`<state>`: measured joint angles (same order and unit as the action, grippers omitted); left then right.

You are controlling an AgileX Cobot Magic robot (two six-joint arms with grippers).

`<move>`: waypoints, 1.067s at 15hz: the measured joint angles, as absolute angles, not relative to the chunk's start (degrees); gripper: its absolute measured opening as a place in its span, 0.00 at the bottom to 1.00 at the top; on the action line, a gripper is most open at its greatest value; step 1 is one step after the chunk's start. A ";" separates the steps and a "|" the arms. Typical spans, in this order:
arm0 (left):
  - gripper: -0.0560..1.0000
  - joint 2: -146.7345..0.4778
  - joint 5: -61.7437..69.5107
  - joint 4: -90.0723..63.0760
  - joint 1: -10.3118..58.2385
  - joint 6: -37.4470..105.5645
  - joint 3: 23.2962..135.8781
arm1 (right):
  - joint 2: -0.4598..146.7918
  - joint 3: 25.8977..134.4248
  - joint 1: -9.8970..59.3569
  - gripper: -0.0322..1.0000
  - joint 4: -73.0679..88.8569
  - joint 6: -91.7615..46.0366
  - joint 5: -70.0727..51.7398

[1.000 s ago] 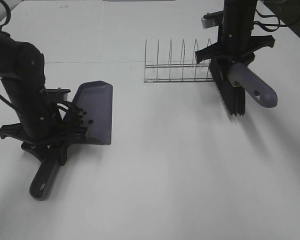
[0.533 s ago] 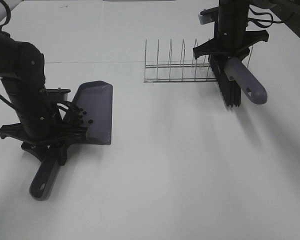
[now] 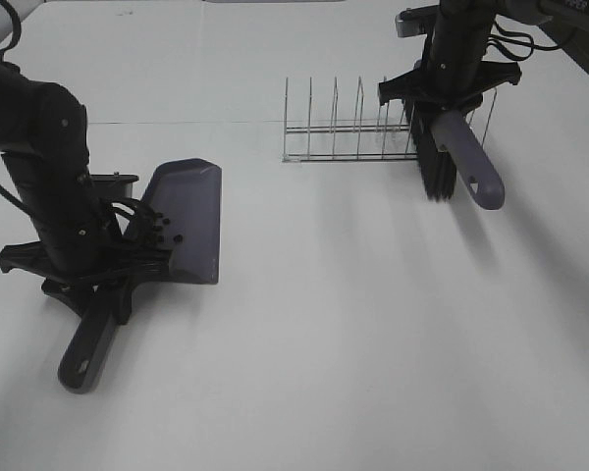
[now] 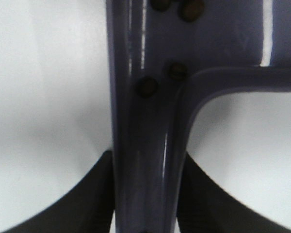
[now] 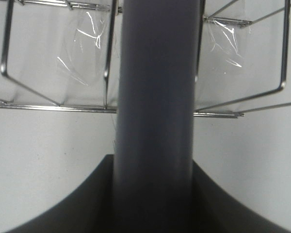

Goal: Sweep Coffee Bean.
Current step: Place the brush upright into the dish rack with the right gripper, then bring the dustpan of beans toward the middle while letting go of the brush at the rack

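Note:
My left gripper (image 3: 100, 280) is shut on the handle (image 3: 86, 345) of the grey-purple dustpan (image 3: 188, 218), which lies flat on the white table. Several coffee beans (image 3: 163, 232) sit in the pan's rear near the handle. They show close up in the left wrist view (image 4: 147, 86), with the handle (image 4: 145, 160) between my fingers. My right gripper (image 3: 450, 100) is shut on the brush's grey handle (image 3: 469, 162) and holds the brush in the right end of the wire rack, black bristles (image 3: 437, 175) hanging down. The handle fills the right wrist view (image 5: 154, 97).
A wire rack (image 3: 344, 132) with upright prongs stands at the back right, with the brush in its right end. It shows close behind the handle in the right wrist view (image 5: 242, 114). The white table (image 3: 353, 324) spans the view.
My right arm has carried the brush back and slightly left, into the wire rack. The left arm and the dustpan have not moved.

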<state>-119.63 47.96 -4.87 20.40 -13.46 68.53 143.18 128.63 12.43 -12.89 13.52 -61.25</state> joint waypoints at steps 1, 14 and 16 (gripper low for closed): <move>0.38 -119.63 47.96 -4.87 20.40 -13.46 68.53 | 143.24 128.63 12.43 0.32 -12.89 13.75 -60.79; 0.38 -119.00 47.56 -4.98 20.40 -13.18 68.53 | 131.44 129.77 12.43 0.74 -11.23 11.17 -69.44; 0.38 -118.14 46.24 -6.07 20.51 -13.46 68.12 | 128.57 129.37 12.95 0.74 -8.82 10.03 -69.73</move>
<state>-118.14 46.24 -6.07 20.51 -13.46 68.12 128.57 129.37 12.95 -8.82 10.03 -69.73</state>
